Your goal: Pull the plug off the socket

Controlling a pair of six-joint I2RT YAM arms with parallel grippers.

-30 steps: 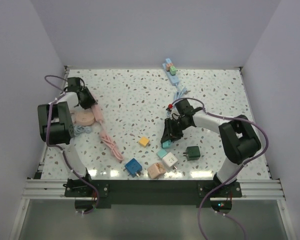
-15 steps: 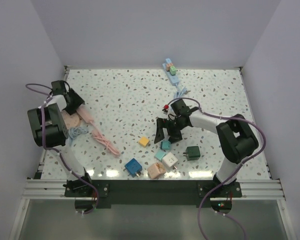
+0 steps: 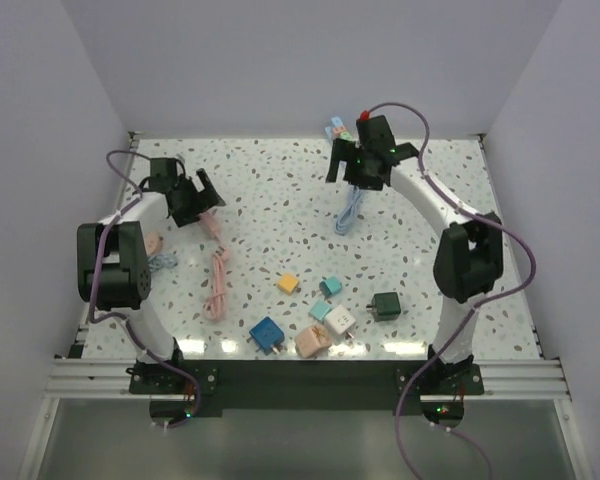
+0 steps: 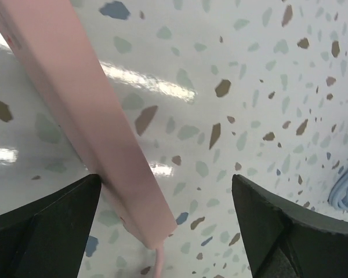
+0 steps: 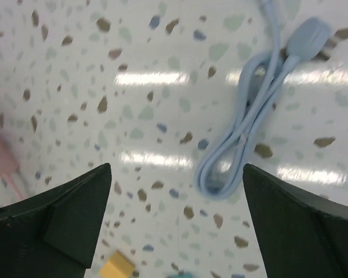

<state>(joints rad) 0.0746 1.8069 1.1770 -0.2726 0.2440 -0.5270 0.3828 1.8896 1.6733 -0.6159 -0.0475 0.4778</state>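
A light blue socket strip point(image 3: 334, 129) lies at the table's back edge, and what is plugged into it shows beside my right gripper point(image 3: 366, 172). That gripper hangs open just in front of the strip, above the coiled blue cable point(image 3: 351, 211) point(image 5: 243, 145). In the right wrist view, the right gripper point(image 5: 177, 171) has nothing between its fingers. My left gripper point(image 3: 192, 198) point(image 4: 166, 185) is open at the back left. A pink socket strip point(image 4: 87, 110) point(image 3: 208, 224) lies slanted under it, close to the left finger point(image 4: 52, 220).
Loose plug cubes lie on the near middle: yellow point(image 3: 288, 284), teal point(image 3: 331, 288), dark green point(image 3: 385, 305), blue point(image 3: 266, 333), peach point(image 3: 313, 341), white point(image 3: 340, 321). The pink cable point(image 3: 218, 285) trails toward the front. A pink round piece point(image 3: 152, 241) sits by the left wall.
Both grippers went from shut to open. The right arm left the teal plug among the cubes and swung to the back strip. The left arm moved right along the pink strip, which shifted.
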